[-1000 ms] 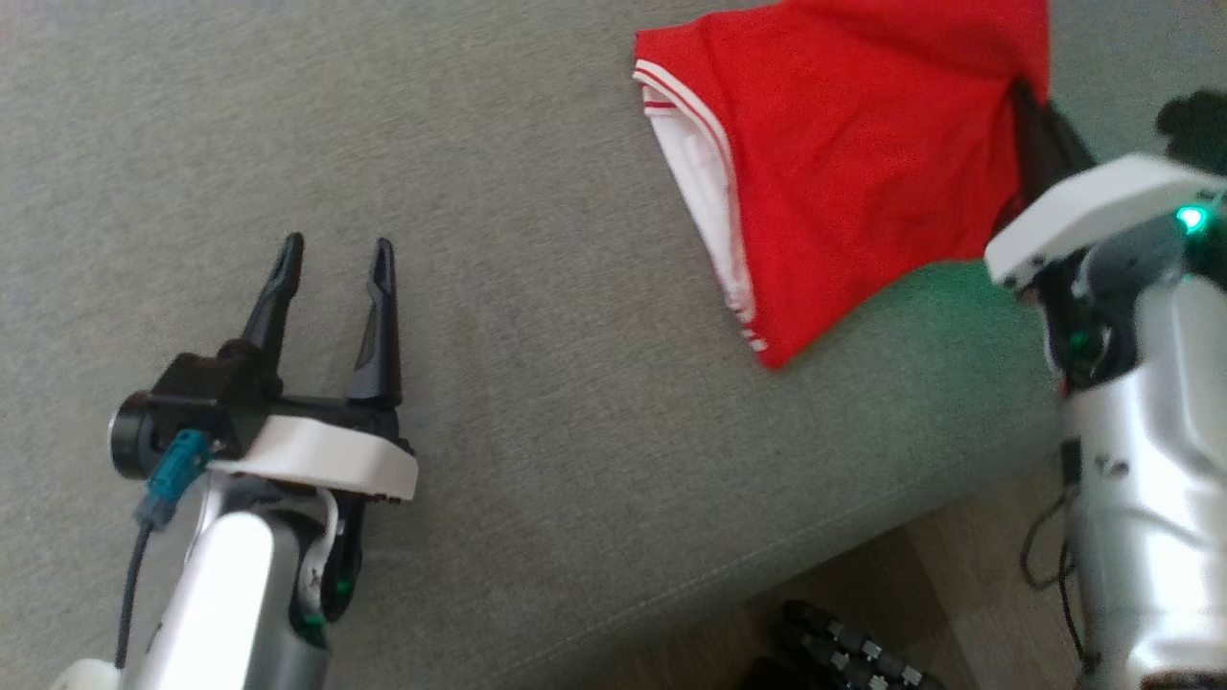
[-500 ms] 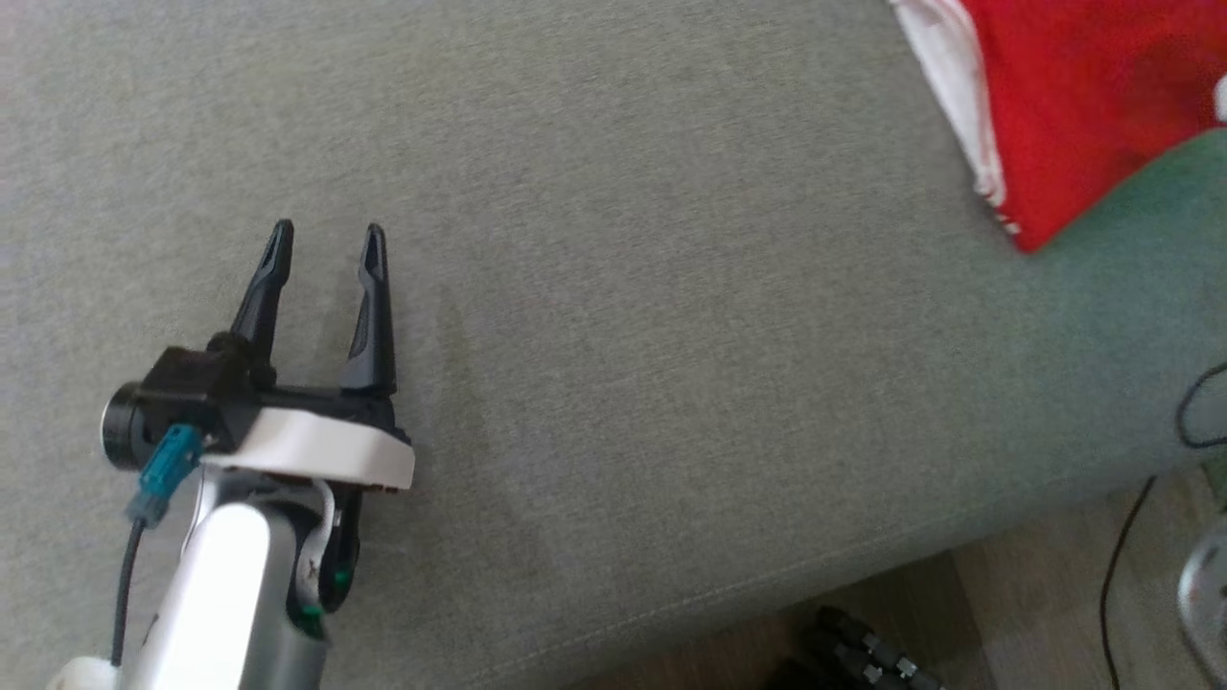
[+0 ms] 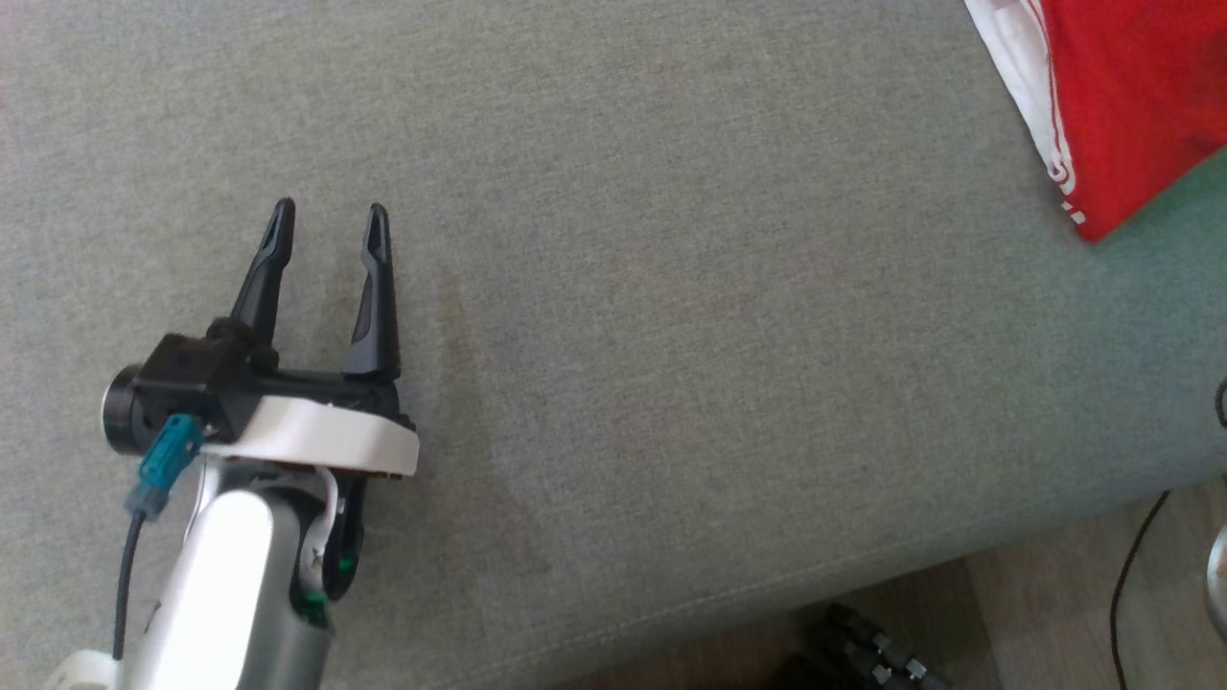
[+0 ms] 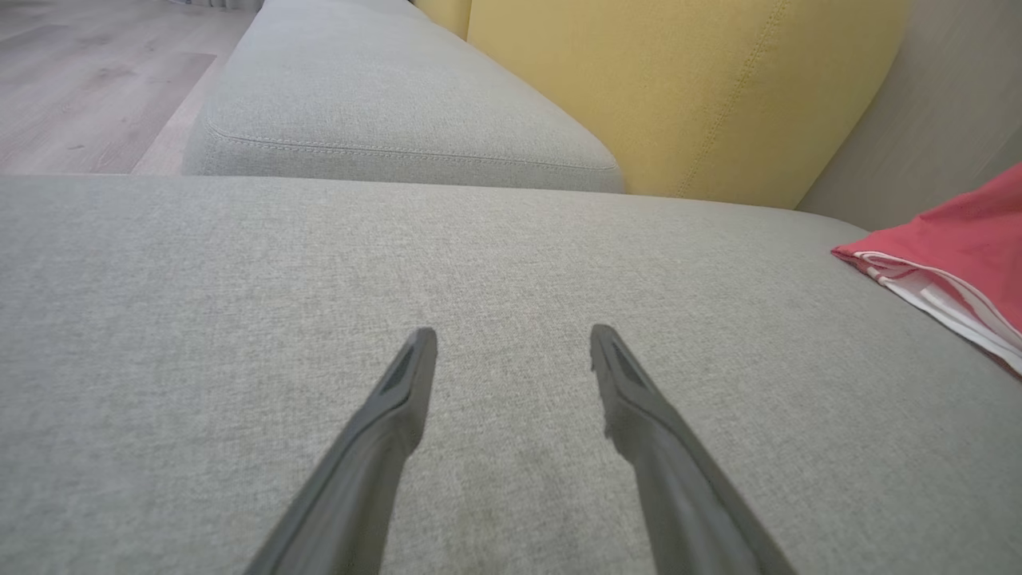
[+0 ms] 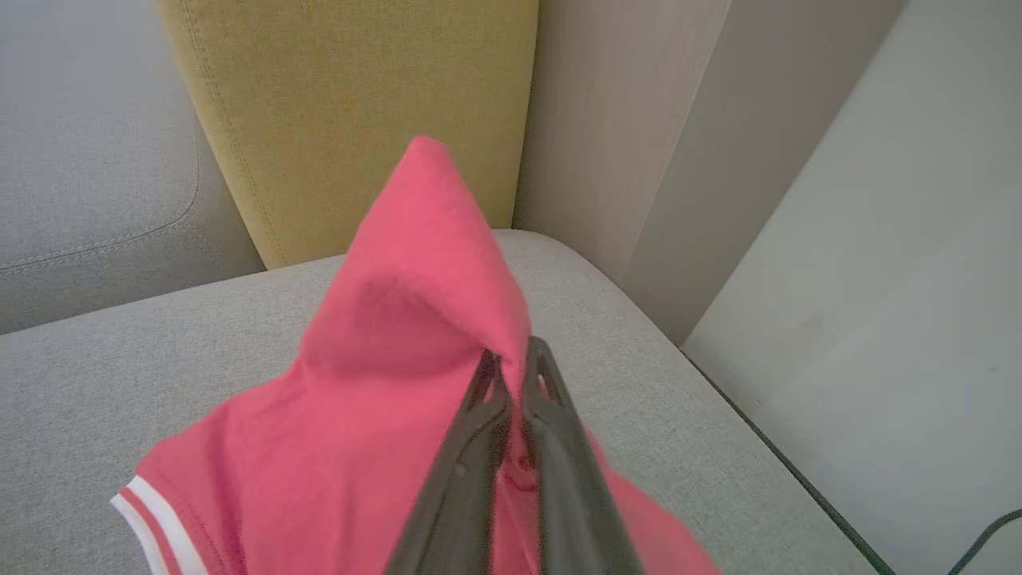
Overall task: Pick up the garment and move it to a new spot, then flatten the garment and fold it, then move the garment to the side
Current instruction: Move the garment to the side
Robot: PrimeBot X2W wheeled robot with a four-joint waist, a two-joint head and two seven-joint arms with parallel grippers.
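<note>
The garment is red with white striped trim and lies at the top right corner of the head view, on the grey sofa seat. In the right wrist view my right gripper is shut on a fold of the garment, which rises into a peak above the fingers and drapes down around them. My left gripper stands open over bare cushion at the lower left, nothing between its fingers. The left wrist view shows the open left gripper and the garment's hem far to its right.
A yellow back cushion and a second grey seat cushion lie behind the seat. The sofa's front edge runs along the lower right, with wood floor, a black cable and a dark object below. A pale wall panel stands right of the sofa.
The right gripper has carried the garment to the right, so the garment now sits further toward the top right corner and the right arm has left the head view. The left gripper keeps its open pose.
</note>
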